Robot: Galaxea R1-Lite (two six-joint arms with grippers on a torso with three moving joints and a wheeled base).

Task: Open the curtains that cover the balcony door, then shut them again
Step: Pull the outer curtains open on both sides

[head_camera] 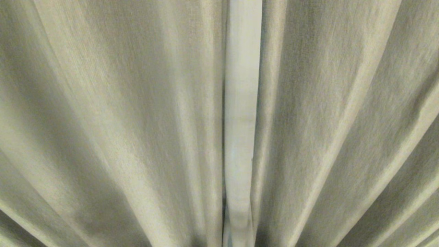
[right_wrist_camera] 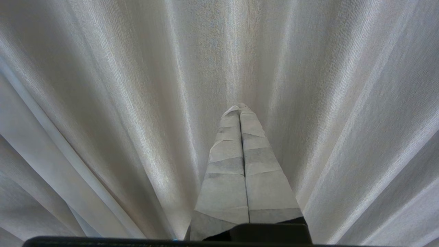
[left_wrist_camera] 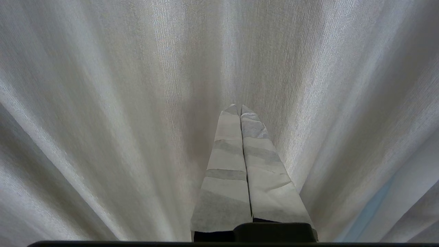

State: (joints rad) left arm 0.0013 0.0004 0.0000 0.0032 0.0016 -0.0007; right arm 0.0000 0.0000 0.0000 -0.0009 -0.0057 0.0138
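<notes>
My left pincer (left_wrist_camera: 240, 107) pressed closed, taped fingers (left_wrist_camera: 226, 171) together, holding nothing, tips pointing at fabric, centre of left wrist frame. My right pincer (right_wrist_camera: 240, 105) same: closed, empty, centre of right wrist frame. Neither arm in head view. Curtains (head_camera: 120, 120) fill every frame: beige-grey woven pleats, drawn shut, pale vertical strip (head_camera: 241, 120) at head-frame centre where two panels meet.

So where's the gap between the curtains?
Head view: the pale gap runs straight down the middle, between the two thick beige-grey woven curtains.
</notes>
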